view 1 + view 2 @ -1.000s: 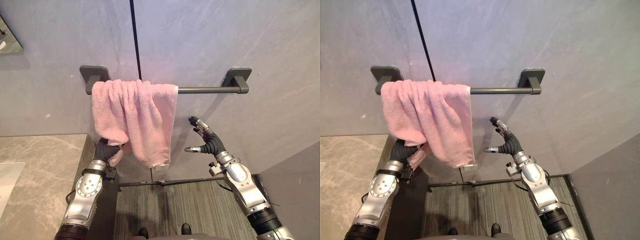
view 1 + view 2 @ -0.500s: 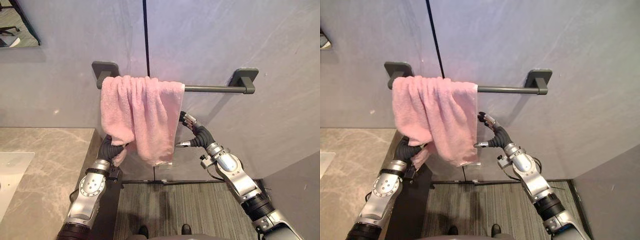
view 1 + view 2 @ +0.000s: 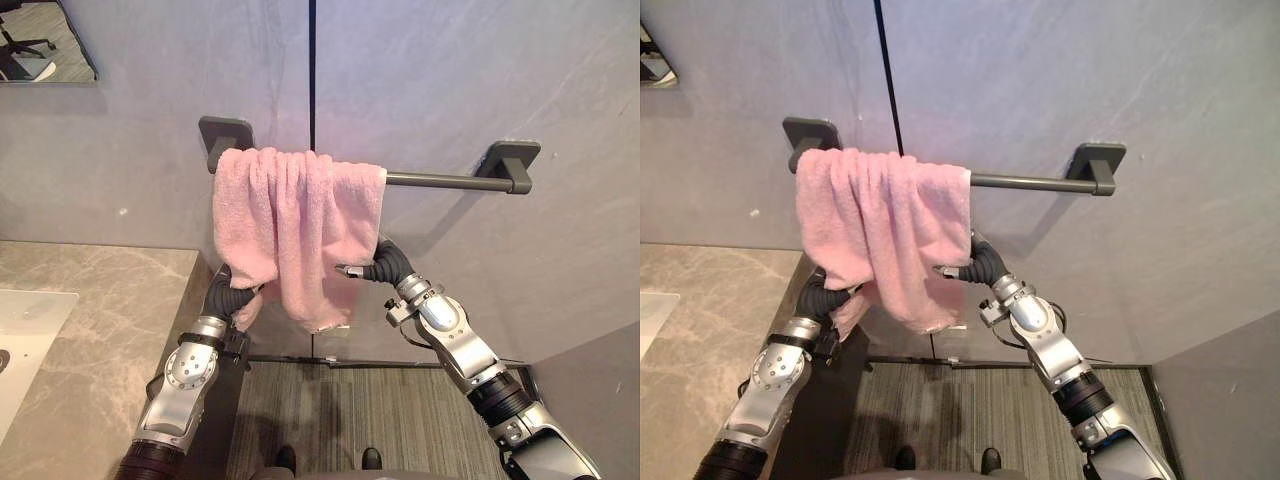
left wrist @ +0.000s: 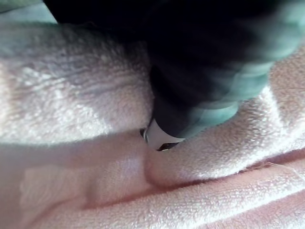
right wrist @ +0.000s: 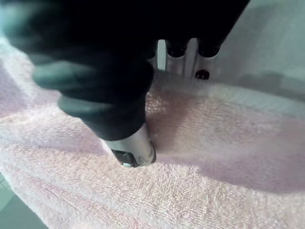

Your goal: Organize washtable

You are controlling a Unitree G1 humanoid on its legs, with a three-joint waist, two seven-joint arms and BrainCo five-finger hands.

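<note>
A pink towel (image 3: 290, 225) hangs bunched over the left half of a dark grey towel bar (image 3: 445, 181) on the grey wall. My left hand (image 3: 228, 296) is up under the towel's lower left corner, curled into the cloth; in the left wrist view its thumb (image 4: 164, 136) is pressed into the folds. My right hand (image 3: 386, 267) is at the towel's right edge. Its thumb (image 5: 133, 152) lies on the front of the cloth and its fingers (image 5: 188, 50) reach behind, closing on the edge.
A marble countertop (image 3: 90, 340) with a white basin (image 3: 25, 320) lies at the left, its dark side panel (image 3: 215, 420) below my left arm. A mirror corner (image 3: 45, 40) is at the upper left. Ribbed grey flooring (image 3: 350, 410) lies below the towel.
My right hand has moved left from open air to the towel's right edge and its fingers are closing on the cloth. The camera has shifted. My left hand has kept its hold.
</note>
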